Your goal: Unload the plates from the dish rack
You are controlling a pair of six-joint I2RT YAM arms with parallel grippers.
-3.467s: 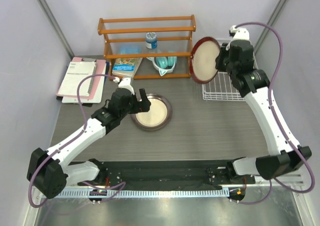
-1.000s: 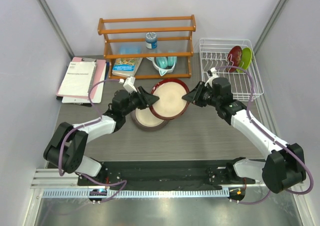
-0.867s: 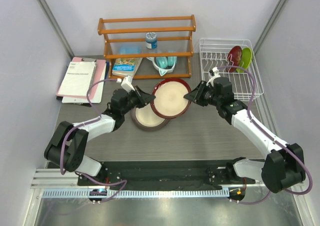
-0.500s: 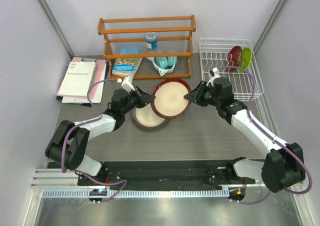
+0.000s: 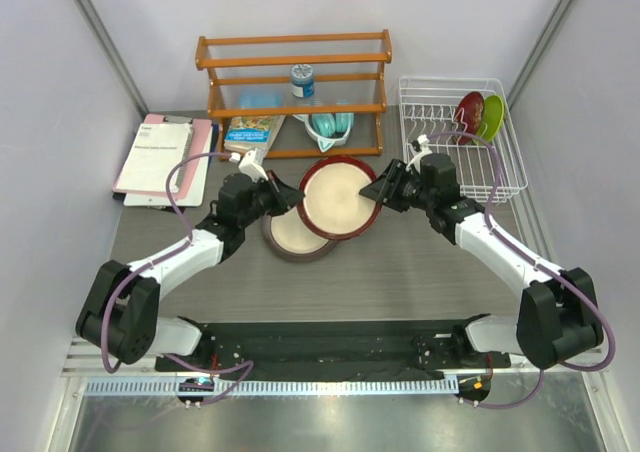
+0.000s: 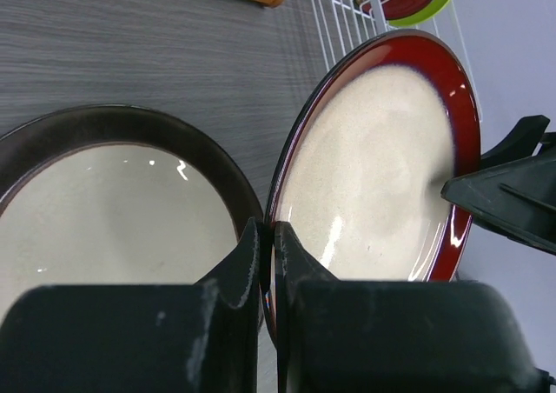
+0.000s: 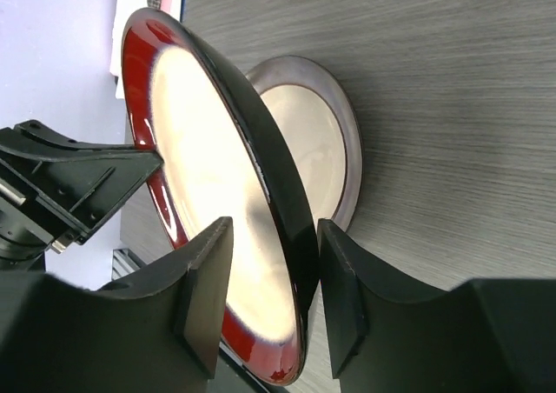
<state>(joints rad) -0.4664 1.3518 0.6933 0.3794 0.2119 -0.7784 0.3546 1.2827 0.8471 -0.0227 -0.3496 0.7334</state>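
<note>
While the red plate [image 5: 338, 197] is pinched by the left gripper [image 6: 268, 233] and the right gripper [image 7: 273, 229] is spread around its rim, handover is judged; right withdrawal is needed

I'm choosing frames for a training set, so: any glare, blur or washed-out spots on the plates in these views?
Top view: sharp and evenly lit, red-rimmed plate free of glare. Left wrist: small glints on the red-rimmed plate and the grey-brown plate. Right wrist: the red-rimmed plate's cream face is washed out; table grain is crisp.
</note>
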